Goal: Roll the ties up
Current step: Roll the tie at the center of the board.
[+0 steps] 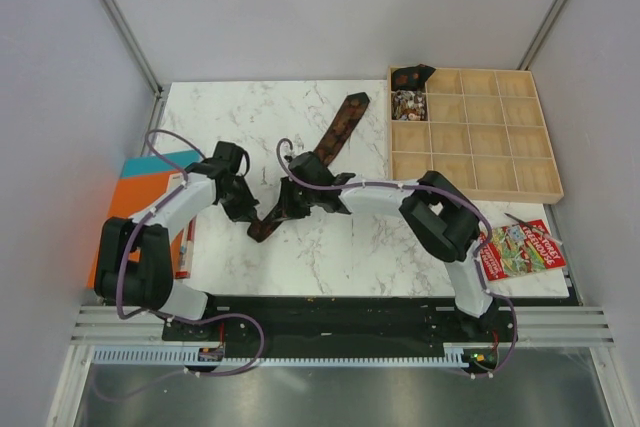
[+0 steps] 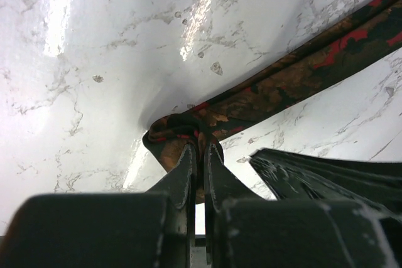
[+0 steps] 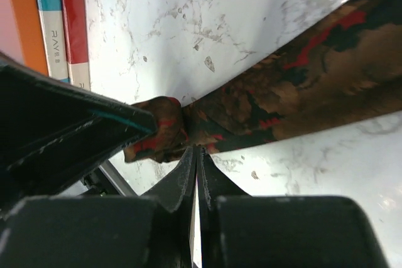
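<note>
A dark brown tie [image 1: 335, 132] with a reddish pattern lies diagonally on the marble table, its wide pointed end far right. Its near end is folded into a small curl [image 2: 179, 127], also in the right wrist view [image 3: 157, 130]. My left gripper [image 1: 247, 209] is shut on this curl, the fabric pinched between its fingertips [image 2: 200, 147]. My right gripper [image 1: 290, 202] is shut and empty right beside the curl [image 3: 198, 150]. Two rolled ties [image 1: 410, 77] [image 1: 408, 104] sit in the tray's far left compartments.
A wooden compartment tray [image 1: 520, 182] stands at the right. An orange and teal book stack [image 1: 140, 197] and a red book [image 1: 187, 247] lie at the left edge. A colourful booklet [image 1: 520, 249] lies near right. The right arm crosses the table's middle.
</note>
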Robot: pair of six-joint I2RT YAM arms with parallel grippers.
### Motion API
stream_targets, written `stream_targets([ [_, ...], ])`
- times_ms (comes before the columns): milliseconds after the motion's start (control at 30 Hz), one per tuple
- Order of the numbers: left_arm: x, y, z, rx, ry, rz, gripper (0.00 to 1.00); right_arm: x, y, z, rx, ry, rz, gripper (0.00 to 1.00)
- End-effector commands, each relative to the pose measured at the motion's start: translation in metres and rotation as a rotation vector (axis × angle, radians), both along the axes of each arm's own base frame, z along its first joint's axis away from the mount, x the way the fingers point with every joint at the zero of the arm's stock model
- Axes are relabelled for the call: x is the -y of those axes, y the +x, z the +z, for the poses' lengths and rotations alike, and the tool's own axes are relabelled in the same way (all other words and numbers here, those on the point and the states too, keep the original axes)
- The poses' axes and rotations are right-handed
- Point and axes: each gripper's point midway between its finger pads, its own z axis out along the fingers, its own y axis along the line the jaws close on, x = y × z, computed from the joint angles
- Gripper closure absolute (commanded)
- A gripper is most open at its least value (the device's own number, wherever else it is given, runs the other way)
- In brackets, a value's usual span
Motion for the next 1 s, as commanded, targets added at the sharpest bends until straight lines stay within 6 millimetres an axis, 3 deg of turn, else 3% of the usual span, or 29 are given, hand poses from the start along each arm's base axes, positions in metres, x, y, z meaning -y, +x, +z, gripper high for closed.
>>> stream_targets([
  [0,0.008,0.014,0.009,0.029,0.003,-0.071,0.98,0.022,0.005,0.033,0.068,-0.003,-0.007,0.92],
  [167,0.017,0.018,0.005,0.012,0.011,-0.096,0.98,0.051,0.003,0.027,0.073,-0.040,-0.023,0.92],
  [400,0.034,0.024,0.001,-0.005,0.038,-0.127,0.94,0.066,-0.004,0.025,0.079,-0.035,-0.009,0.92],
  [633,0.036,0.030,-0.003,-0.010,0.088,-0.125,0.55,0.066,-0.011,0.029,0.089,-0.004,0.024,0.89],
  [833,0.038,0.037,0.007,0.017,0.093,-0.122,0.43,0.060,-0.016,0.051,0.135,0.080,0.074,0.87],
  [967,0.040,0.042,0.014,0.035,0.094,-0.121,0.40,0.050,-0.019,0.071,0.157,0.172,0.106,0.87],
])
